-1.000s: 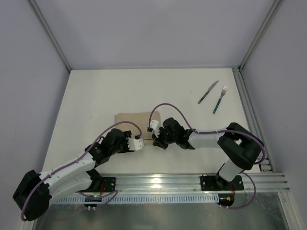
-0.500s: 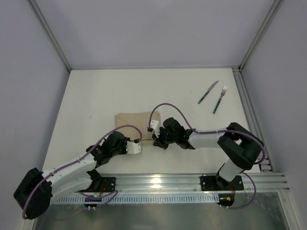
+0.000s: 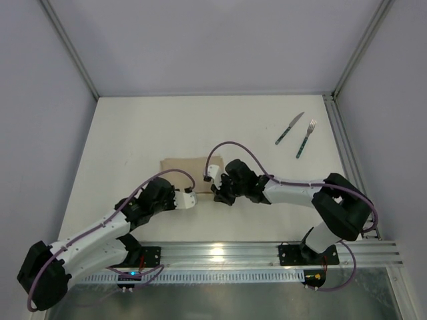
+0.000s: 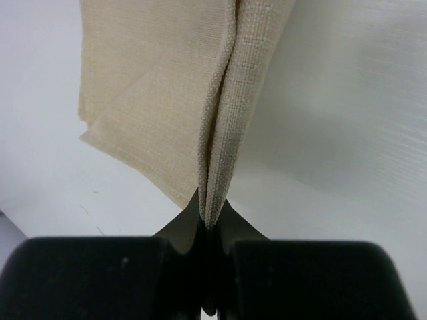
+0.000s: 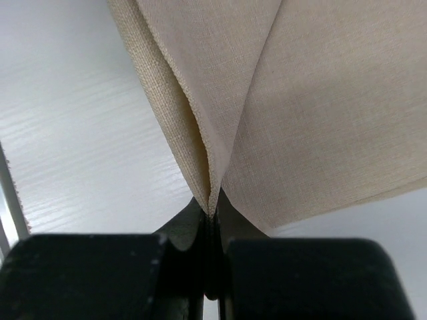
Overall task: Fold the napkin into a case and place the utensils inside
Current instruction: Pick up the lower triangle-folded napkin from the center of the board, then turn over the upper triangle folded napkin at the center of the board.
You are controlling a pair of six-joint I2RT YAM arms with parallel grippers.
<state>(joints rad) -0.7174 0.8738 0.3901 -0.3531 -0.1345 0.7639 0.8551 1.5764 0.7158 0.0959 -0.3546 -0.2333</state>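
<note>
The beige napkin lies folded on the white table, just ahead of both arms. My left gripper is shut on its near edge, where the layers of cloth are pinched between the jaws. My right gripper is shut on the near right corner, and the cloth rises in a fold from its jaws. The knife and the fork, both with teal handles, lie side by side at the far right, away from both grippers.
A metal rail runs along the table's right edge, close to the utensils. Another rail crosses the near edge by the arm bases. Grey walls enclose the back and sides.
My left gripper has shut on the napkin's near edge. The napkin's near part has been drawn up, so it looks narrower from above. The right gripper kept its grip and shifted slightly.
</note>
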